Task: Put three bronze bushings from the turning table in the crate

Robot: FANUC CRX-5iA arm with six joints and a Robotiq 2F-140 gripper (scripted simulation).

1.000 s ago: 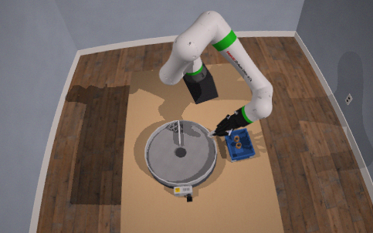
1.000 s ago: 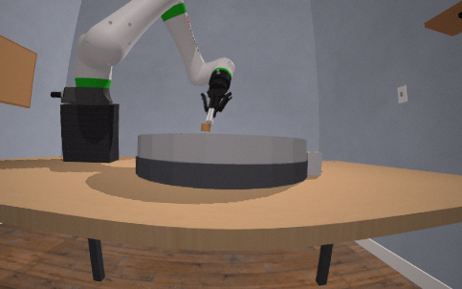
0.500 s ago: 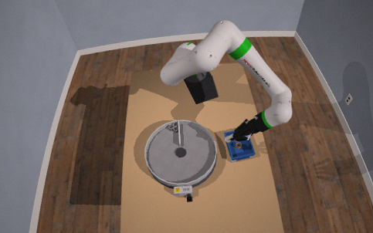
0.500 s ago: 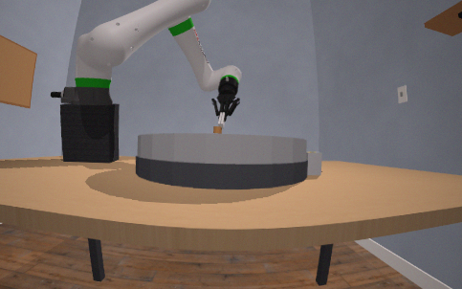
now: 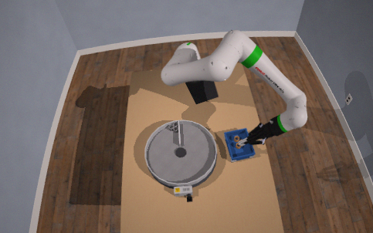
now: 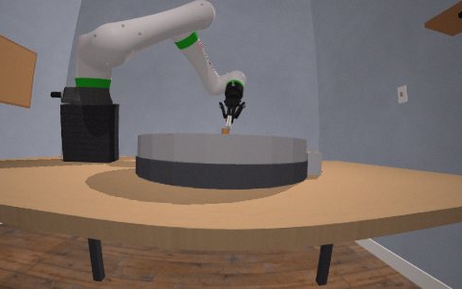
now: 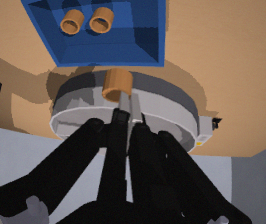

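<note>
My gripper [image 5: 242, 143] [image 6: 228, 126] [image 7: 127, 103] is shut on a bronze bushing [image 6: 225, 130] [image 7: 117, 83], pinching its wall at the fingertips. In the top view the fingertips overlap the blue crate [image 5: 245, 156] [image 7: 162, 30]; their height over it is hard to tell. Two bronze bushings [image 7: 72, 22] [image 7: 101, 20] lie side by side in the crate in the wrist view. The round grey turning table [image 5: 164, 163] [image 6: 223, 149] [image 7: 54, 120] holds a cluster of small grey rings [image 5: 173, 126] near its back wall; no bronze bushing is visible on it.
A thin upright divider [image 5: 179, 133] stands on the turning table, running from the rim toward the dark hub [image 5: 180, 152]. A small box with a yellow label [image 5: 182, 190] sits at its front edge. The black robot pedestal [image 5: 202, 92] [image 6: 90, 133] stands at the back.
</note>
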